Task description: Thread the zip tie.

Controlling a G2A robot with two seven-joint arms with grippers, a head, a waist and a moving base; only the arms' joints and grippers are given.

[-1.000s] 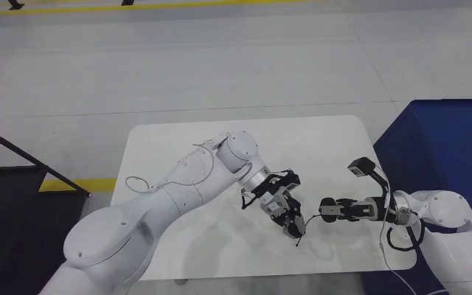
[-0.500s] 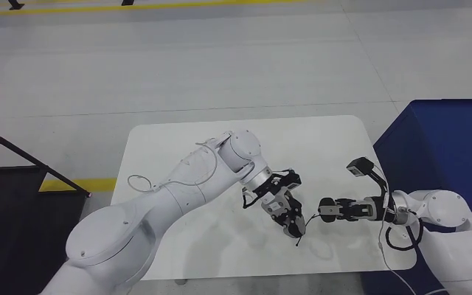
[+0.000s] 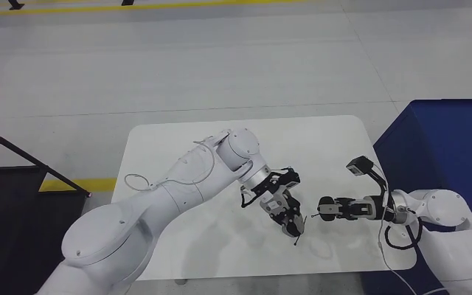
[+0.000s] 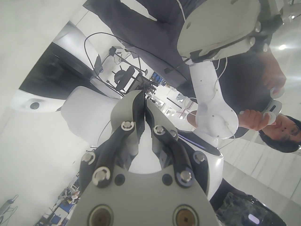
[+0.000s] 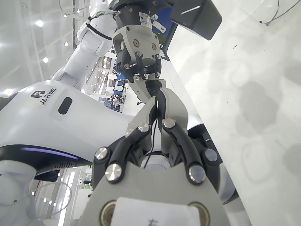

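The zip tie (image 5: pixel 153 128) is a thin black strand. It runs between the pads of my right gripper (image 5: pixel 158 104), which is shut on it. My left gripper (image 5: pixel 154 90) nearly meets the right one tip to tip. In the left wrist view my left gripper (image 4: pixel 144 99) is pinched shut on the strand's other end. From above, the left gripper (image 3: pixel 296 230) and the right gripper (image 3: pixel 319 207) hang close together over the front right part of the white table (image 3: pixel 184 162). A short stretch of zip tie (image 3: pixel 310 216) shows between them.
A blue cabinet (image 3: pixel 428 147) stands just past the table's right edge, beside my right arm. Another thin black strand (image 5: pixel 279 12) lies on the tabletop farther off. The left and rear parts of the table are bare white surface.
Both grippers stay shut. The gap between them is about the same.
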